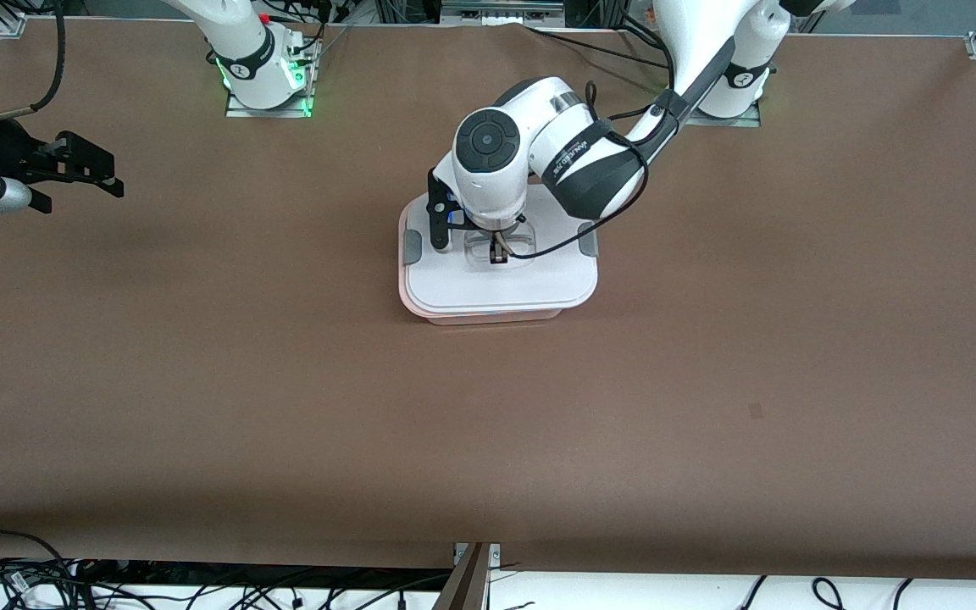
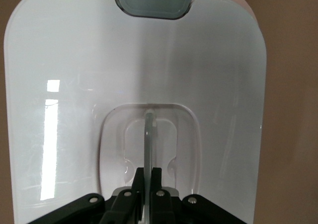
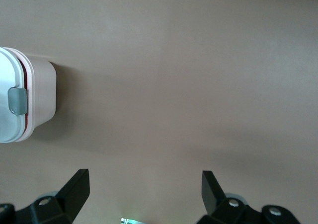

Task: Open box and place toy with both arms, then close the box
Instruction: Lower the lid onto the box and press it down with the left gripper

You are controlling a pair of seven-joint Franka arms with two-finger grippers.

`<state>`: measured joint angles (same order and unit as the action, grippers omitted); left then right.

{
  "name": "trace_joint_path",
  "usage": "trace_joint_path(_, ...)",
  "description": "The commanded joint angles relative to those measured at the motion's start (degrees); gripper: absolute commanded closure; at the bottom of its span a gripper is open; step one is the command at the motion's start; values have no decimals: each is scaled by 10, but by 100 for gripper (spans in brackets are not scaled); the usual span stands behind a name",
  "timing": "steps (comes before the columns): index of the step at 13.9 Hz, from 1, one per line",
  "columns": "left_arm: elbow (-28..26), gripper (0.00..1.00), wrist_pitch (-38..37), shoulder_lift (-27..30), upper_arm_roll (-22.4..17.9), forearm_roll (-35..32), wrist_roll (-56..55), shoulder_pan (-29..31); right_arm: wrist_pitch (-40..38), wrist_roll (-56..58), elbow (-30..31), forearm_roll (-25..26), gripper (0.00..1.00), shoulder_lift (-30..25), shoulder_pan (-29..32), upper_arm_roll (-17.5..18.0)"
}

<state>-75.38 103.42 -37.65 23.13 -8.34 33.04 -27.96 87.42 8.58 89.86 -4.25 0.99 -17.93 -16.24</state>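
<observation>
The box [image 1: 496, 318] is a pale pink tub near the middle of the table, and its white lid [image 1: 505, 284] lies on it. Grey clips [image 1: 413, 246] sit at the lid's two ends. My left gripper [image 1: 498, 252] is down in the lid's recessed centre. In the left wrist view it [image 2: 149, 172] is shut on the thin upright handle [image 2: 149, 134]. My right gripper [image 1: 80, 191] waits open and empty over the table at the right arm's end; in its wrist view [image 3: 145, 177] the box [image 3: 42, 95] shows off to one side. The toy is out of view.
The brown table top [image 1: 708, 381] spreads around the box. The two arm bases [image 1: 263, 80] stand at the table's edge farthest from the front camera. Cables [image 1: 30, 576] lie below the edge nearest that camera.
</observation>
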Motion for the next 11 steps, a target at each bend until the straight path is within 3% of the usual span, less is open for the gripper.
trace_joint_path(1, 19, 100, 0, -15, -5, -13, -19, -10, 11, -40, 44, 33, 0, -42, 11, 38)
trace_joint_path(3, 16, 100, 12, -16, -5, -16, -20, -10, 14, -55, 55, 50, 0, -56, 11, 56)
trace_joint_path(11, 16, 100, 20, -17, -5, -17, -17, -13, 22, -52, 54, 68, 0, -51, 6, 60)
